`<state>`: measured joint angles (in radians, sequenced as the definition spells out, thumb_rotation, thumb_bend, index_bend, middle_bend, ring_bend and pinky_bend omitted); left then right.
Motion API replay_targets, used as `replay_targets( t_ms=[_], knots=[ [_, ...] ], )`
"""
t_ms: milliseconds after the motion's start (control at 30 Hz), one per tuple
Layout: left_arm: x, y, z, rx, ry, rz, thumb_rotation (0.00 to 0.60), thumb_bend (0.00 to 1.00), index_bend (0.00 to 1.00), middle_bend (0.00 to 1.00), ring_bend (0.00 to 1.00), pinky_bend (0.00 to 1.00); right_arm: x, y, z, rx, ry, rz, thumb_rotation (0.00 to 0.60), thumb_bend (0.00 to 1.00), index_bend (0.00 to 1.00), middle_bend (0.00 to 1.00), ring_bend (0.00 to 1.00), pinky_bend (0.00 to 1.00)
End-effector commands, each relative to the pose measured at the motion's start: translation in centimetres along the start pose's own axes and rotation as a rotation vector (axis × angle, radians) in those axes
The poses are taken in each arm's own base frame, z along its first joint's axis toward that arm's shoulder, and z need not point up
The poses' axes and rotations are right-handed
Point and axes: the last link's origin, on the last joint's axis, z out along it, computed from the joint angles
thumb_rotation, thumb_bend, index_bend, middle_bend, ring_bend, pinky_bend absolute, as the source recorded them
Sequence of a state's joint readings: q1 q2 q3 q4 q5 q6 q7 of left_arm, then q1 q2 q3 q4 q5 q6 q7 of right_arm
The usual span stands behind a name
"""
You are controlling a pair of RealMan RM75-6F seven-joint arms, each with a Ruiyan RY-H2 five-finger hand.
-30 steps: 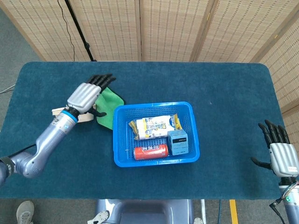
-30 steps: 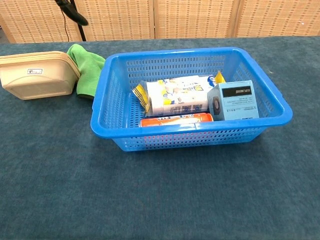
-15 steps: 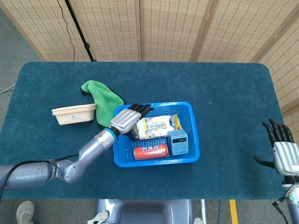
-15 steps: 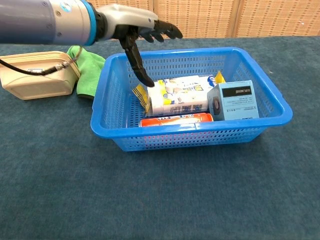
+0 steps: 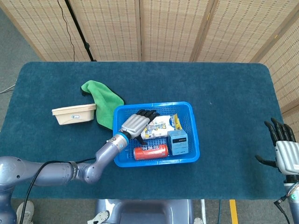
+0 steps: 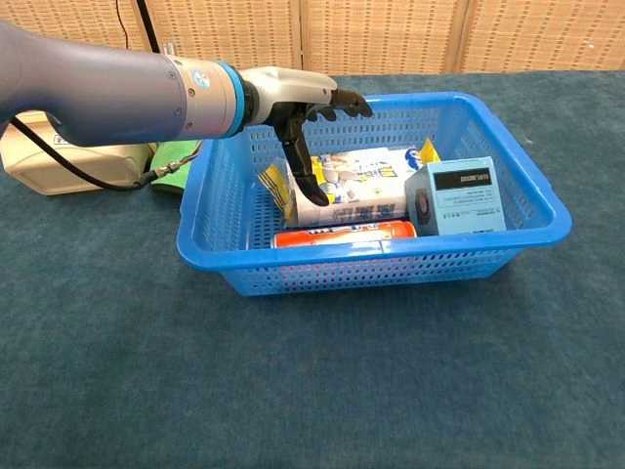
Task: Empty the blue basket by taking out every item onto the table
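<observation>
My right hand (image 5: 285, 151) hovers open, fingers apart, holding nothing, at the table's (image 5: 224, 84) near right edge. The blue basket (image 6: 547, 210) sits mid-table holding a red can (image 6: 344, 235), a blue box (image 6: 459, 198) and a snack pack (image 6: 356, 186). My left hand (image 6: 298, 98) hovers spread over the pack; contact unclear. Beyond, on the left: beige container (image 5: 74, 114), green cloth (image 5: 102, 95).

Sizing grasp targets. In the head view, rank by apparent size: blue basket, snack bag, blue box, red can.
1. blue basket, clearly largest.
2. snack bag, though the left hand covers its left end.
3 and 4. blue box and red can: too alike to rank; the can is longer and thinner, the box squarer.
</observation>
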<state>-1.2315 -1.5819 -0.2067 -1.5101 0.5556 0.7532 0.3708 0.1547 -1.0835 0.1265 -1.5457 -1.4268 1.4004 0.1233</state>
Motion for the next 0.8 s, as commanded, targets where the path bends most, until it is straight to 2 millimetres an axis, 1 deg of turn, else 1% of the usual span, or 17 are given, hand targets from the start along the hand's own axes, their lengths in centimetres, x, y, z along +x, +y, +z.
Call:
replay_targets(
  t_ms=[33, 200, 500, 800],
  knots=[
    [-0.4, 0.0, 0.5, 0.009, -0.004, -0.009, 0.600, 0.00, 0.00, 0.00, 0.00, 0.00, 0.0, 0.0, 0.1, -0.002, -0.001, 0.000, 0.600, 0.00, 0.00, 0.00, 0.00, 0.00],
    [-0.9, -0.2, 1.2, 0.021, -0.014, -0.023, 0.600, 0.00, 0.00, 0.00, 0.00, 0.00, -0.1, 0.1, 0.2, -0.006, -0.004, 0.000, 0.600, 0.00, 0.00, 0.00, 0.00, 0.00],
    [-1.7, -0.7, 1.5, 0.051, -0.029, -0.025, 0.600, 0.00, 0.00, 0.00, 0.00, 0.00, 0.0, 0.1, 0.2, -0.004, -0.005, 0.000, 0.600, 0.00, 0.00, 0.00, 0.00, 0.00],
    [-2.3, -0.4, 2.2, 0.066, -0.027, -0.031, 0.600, 0.00, 0.00, 0.00, 0.00, 0.00, -0.1, 0.2, 0.2, -0.005, -0.008, 0.000, 0.600, 0.00, 0.00, 0.00, 0.00, 0.00]
  ],
)
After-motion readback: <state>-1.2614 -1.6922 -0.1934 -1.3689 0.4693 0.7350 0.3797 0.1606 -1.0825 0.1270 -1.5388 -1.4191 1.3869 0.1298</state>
